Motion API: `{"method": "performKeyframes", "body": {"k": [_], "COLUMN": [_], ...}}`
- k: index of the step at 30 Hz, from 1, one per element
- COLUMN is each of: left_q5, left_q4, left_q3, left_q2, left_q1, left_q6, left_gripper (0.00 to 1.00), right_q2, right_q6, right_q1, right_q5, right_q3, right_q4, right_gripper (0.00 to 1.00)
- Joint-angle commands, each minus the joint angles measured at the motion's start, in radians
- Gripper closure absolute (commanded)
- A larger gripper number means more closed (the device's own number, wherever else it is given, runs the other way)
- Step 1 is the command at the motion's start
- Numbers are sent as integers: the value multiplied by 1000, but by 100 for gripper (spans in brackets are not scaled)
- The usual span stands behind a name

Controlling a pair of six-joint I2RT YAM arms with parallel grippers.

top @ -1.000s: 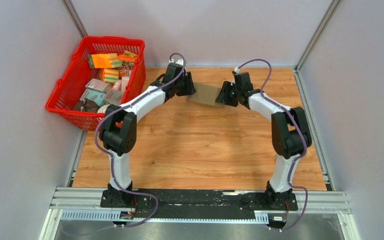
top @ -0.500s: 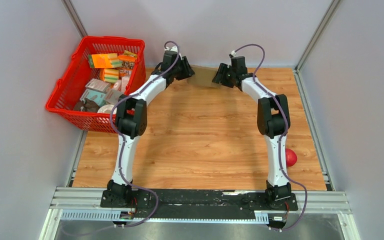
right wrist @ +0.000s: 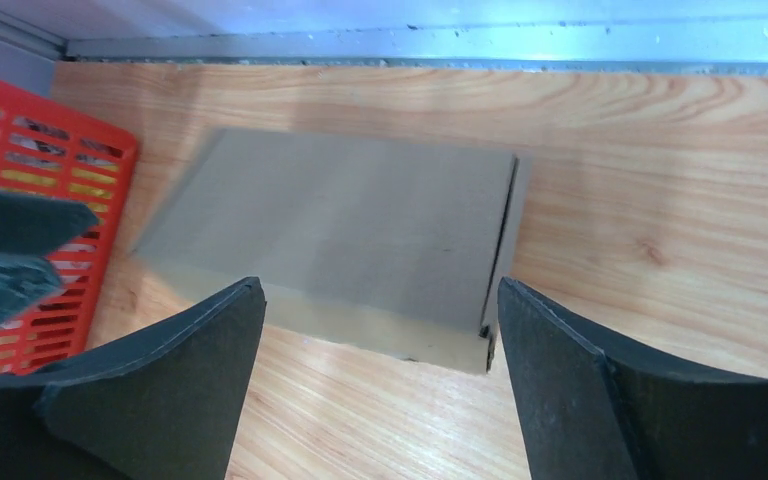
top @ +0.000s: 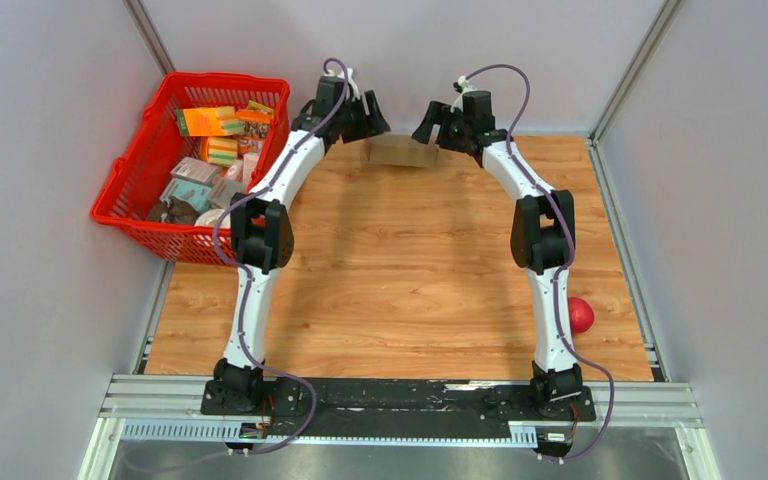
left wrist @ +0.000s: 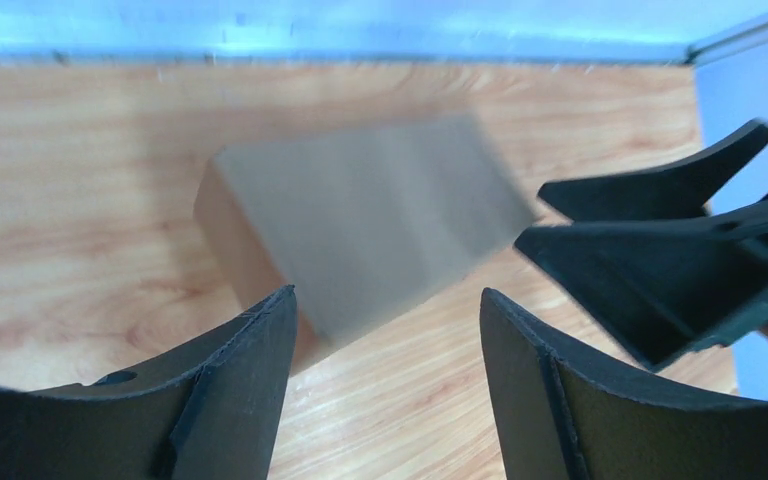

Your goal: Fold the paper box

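Upper centre: the paper box (top: 397,152) lies long-axis left-to-right between left gripper (left wrist: 387,300) and right gripper (right wrist: 380,287), both equally near, spread wide, apparently empty.

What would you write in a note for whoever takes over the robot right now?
Left gripper: open, holding nothing.
Right gripper: open, holding nothing.
Paper box: lies on the table by the far edge, between the two grippers, gripped by neither.
Done: it looks folded into a closed carton.
Left: probably just check that the end flap is tucked in, then draw the arms back.
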Motion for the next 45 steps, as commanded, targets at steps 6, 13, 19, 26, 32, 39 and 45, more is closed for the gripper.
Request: {"method": "performKeyframes", "body": {"k": [6, 13, 19, 26, 32, 39, 45], "left_q5": [-11, 81, 139, 164, 93, 59, 6], "left_q4": [-165, -67, 27, -5, -180, -210, -185], "left_q3": [-18, -396, -747, -946, -905, -874, -886], "left_q2": [-198, -510, -866, -1254, -1497, -1646, -1723], "left_q1": [36, 32, -6, -29, -29, -29, -29], "left_q6": [125, 63, 20, 6, 61, 44, 52], "left_gripper": [24, 28, 28, 28, 27, 27, 27], "right_q2": [-119, -381, -665, -1104, -1492, -1819, -1995], "right_q6": [-44, -35, -28, -82, -142, -136, -131], "right_q1": [6, 6, 12, 8, 8, 8, 8], "right_q5": [-8, 82, 200, 302, 446, 448, 452], "right_q3": [-11, -278, -555, -760, -774, -732, -847], "right_q4": [-93, -190, -317, -466, -546, -456, -291], "right_gripper": [7, 7, 0, 0, 0, 0, 0]}}
